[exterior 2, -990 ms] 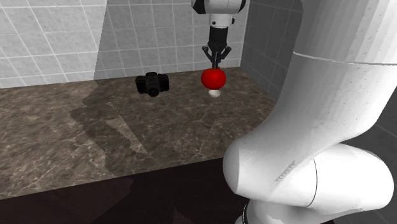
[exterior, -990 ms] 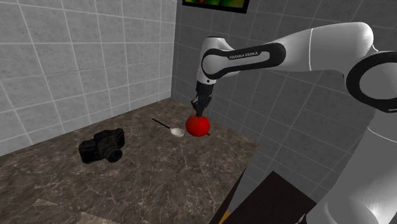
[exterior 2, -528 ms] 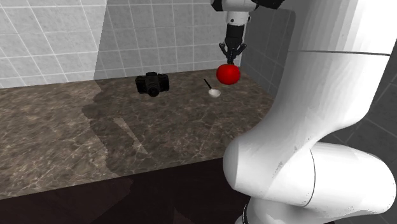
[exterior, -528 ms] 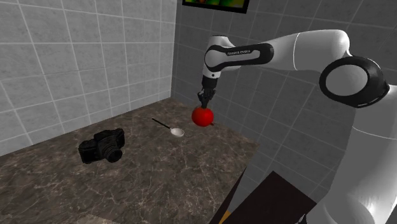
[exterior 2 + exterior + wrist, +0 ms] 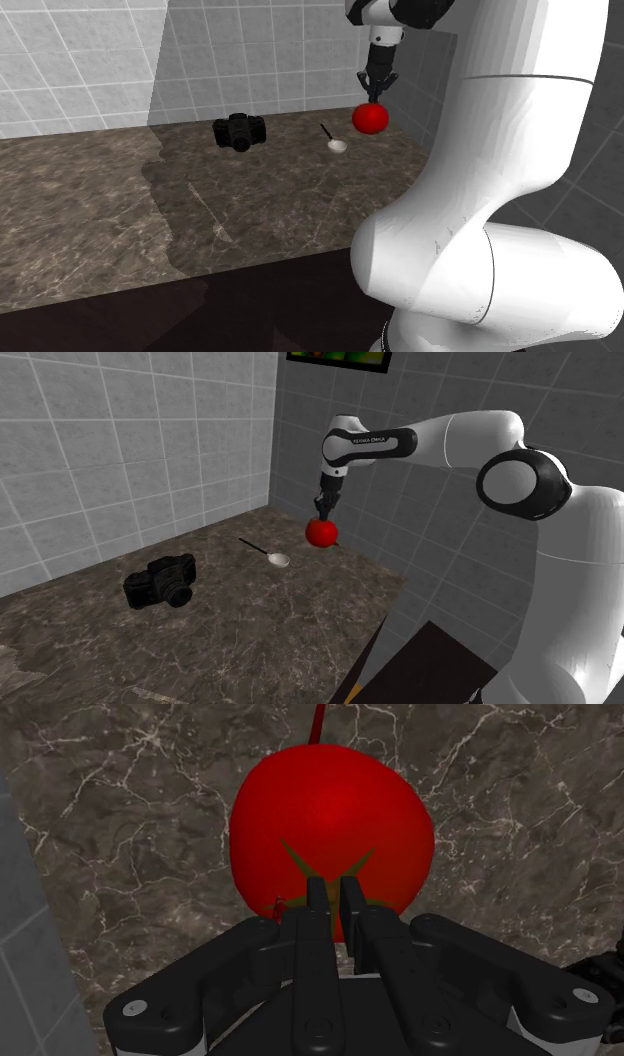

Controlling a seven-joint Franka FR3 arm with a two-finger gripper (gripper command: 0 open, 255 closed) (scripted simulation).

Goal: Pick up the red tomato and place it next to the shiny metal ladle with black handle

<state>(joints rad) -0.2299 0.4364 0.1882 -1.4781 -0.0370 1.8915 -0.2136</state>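
A: What is hard to make out?

B: The ladle [image 5: 268,554]; its handle is a thin dark line that nearly melts into the table [image 5: 250,637], and only the pale rounded bowl reads clearly; in the wrist view the tomato [image 5: 330,824] covers the table patch beneath it, and a red sliver at the tomato's 12 o'clock is cut off by the edge, so I cannot tell what it is.

A: And the pincer [image 5: 332,889]?

B: Its two black fingers stand almost together, clamped on the tomato's top at the greenish star-shaped calyx; the tomato hangs from them above the table, close to the grey tiled wall.

A: Where is it relative to the ladle?

B: In the shoulder view, near it at the bowl's 2 o'clock, apart from it; a black camera [image 5: 162,582] sits well off at the ladle's 8 o'clock.

A: Surfaces?

B: The tomato is smooth, glossy and round; the table is dark brown marble with pale veins.
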